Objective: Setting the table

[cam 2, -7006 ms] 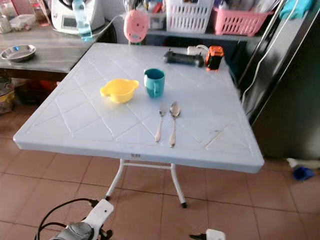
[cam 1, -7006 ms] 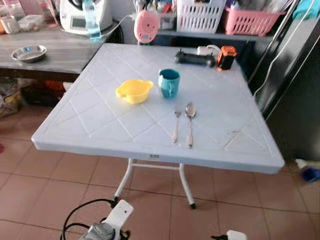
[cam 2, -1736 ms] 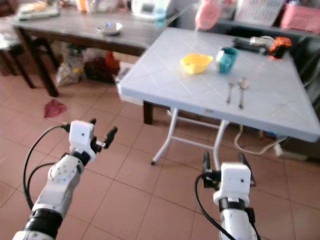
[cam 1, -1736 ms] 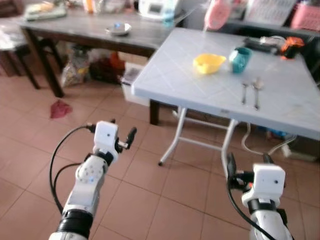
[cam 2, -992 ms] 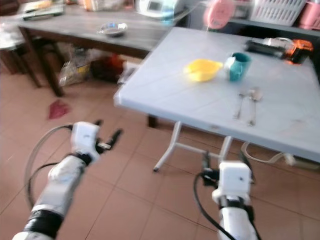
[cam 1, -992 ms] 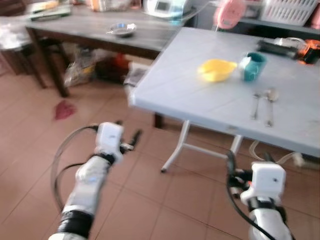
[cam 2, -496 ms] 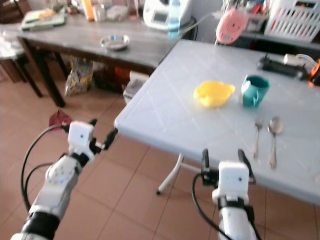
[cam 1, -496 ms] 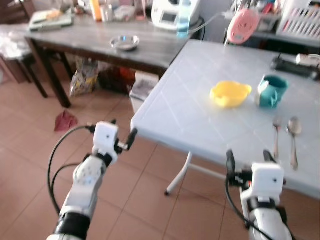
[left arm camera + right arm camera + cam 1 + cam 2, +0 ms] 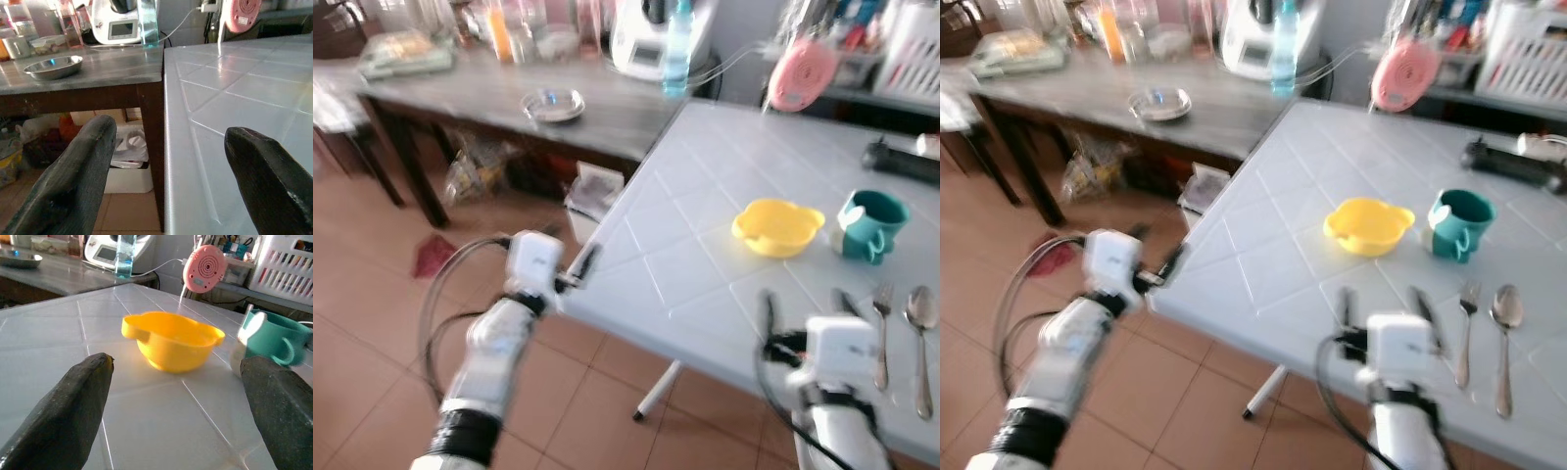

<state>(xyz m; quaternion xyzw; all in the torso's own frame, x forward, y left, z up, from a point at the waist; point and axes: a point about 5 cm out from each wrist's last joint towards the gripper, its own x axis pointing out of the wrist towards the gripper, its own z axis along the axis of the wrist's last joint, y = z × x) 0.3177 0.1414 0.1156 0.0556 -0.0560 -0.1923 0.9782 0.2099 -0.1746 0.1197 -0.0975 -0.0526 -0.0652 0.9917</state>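
The view is nearer the bench [image 9: 705,264] than half a second ago. The right claw [image 9: 1387,311], fingers apart, now hangs over its near edge facing the bowl [image 9: 171,339] and mug [image 9: 272,337]. The left claw [image 9: 570,274], also apart, reaches the corner.

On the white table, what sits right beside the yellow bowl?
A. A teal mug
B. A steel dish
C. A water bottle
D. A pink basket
A. The teal mug stands just to the robot's right of the yellow bowl on the white table; the right wrist view shows the two side by side ahead of the open right gripper.
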